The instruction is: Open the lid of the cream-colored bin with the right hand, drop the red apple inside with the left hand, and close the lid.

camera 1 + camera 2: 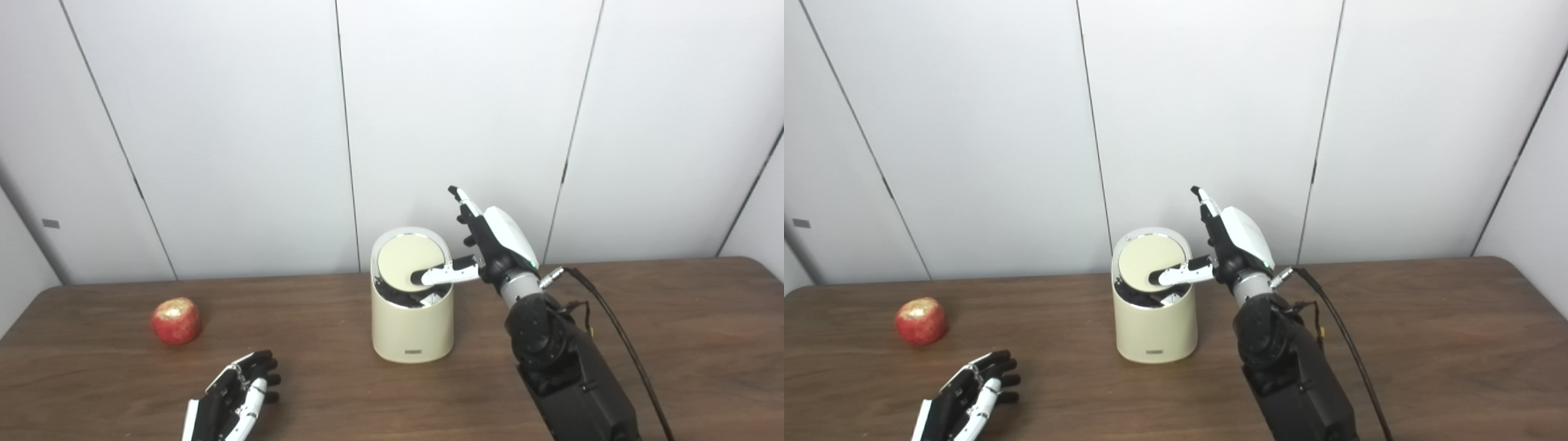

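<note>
Left hand [236,395] sat nearest the camera, low at the front edge of the table [674,318], palm resting on or just above the wood – I couldn't tell which. Its fingers [260,367] were loosely curled but apart, holding nothing. Red apple [176,320] was up and to the left of it on the table, near but not touching, well clear of the bin.

Right hand [490,245] was raised beside the cream-colored bin [411,324], just right of its top. Fingers were spread and pointing up toward the wall [245,122], gripping nothing; the thumb [444,275] stuck out sideways to the left, its dark tip pressed on the lid [407,260]. I saw the round lid tilted – front edge dipped into the bin, a dark gap showing below it, back edge up near the white rim. So partly opened, as far as I could read it. Whether the thumb tip sat on the lid's face or hooked over its edge I couldn't tell.

Right forearm [569,373] came up from the bottom right, black, with a cable [612,331] running off the wrist down past it. Bin stood upright mid-table, small label low on its front. Both eye views agreed on all of this.
</note>
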